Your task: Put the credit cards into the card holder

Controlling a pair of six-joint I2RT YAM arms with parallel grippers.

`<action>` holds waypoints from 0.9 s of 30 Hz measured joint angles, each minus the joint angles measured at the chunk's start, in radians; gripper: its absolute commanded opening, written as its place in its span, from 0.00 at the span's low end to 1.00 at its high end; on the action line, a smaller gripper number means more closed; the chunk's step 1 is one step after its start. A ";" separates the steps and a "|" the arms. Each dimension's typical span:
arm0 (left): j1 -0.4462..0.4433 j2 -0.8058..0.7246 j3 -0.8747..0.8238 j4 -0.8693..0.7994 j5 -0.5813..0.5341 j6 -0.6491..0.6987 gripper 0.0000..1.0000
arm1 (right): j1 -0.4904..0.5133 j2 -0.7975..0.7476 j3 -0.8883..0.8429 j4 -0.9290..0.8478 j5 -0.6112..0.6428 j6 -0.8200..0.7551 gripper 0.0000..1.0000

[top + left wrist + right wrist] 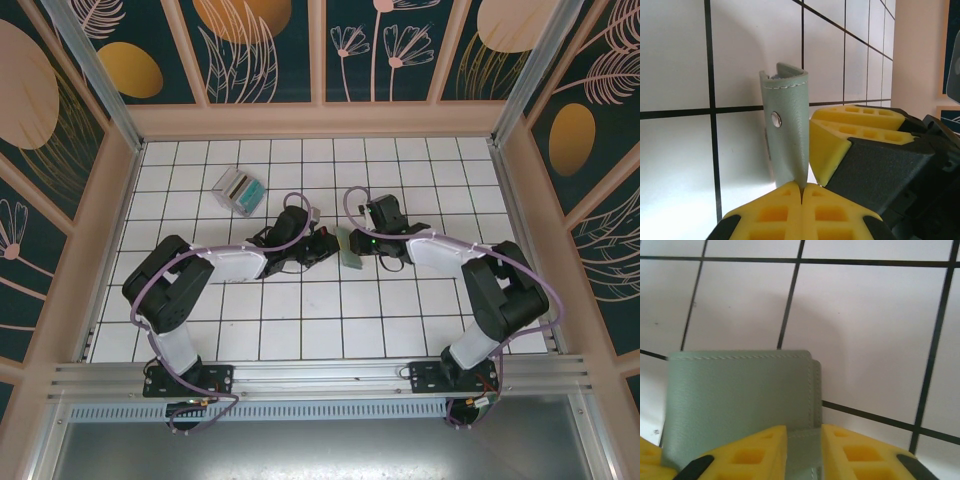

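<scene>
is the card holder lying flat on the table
No, the card holder is held up on edge above the tiles, one end pinched in the shut left gripper.

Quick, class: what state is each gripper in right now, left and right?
Left gripper: closed, pinching the card holder by one edge.
Right gripper: partly open, closing on a narrow strip of the same card holder.

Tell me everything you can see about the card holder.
The card holder is a sage-green sleeve that looks like grained leather, with pale stitching along its edges and a small metal snap on one face. It stands on edge, the left gripper pinching one edge and the right gripper closing on another.
</scene>
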 measured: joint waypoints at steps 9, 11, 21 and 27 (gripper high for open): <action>0.013 0.000 0.000 0.000 -0.010 0.007 0.00 | 0.000 -0.003 0.003 -0.063 0.010 0.029 0.31; 0.013 0.000 0.000 0.000 -0.009 0.009 0.00 | 0.000 -0.023 0.003 -0.065 -0.015 0.034 0.32; 0.013 0.000 -0.010 0.001 -0.002 0.011 0.00 | 0.000 -0.082 0.010 -0.045 -0.110 0.012 0.38; 0.013 -0.003 -0.010 0.001 0.021 0.012 0.00 | 0.000 0.002 0.010 -0.032 -0.092 0.010 0.37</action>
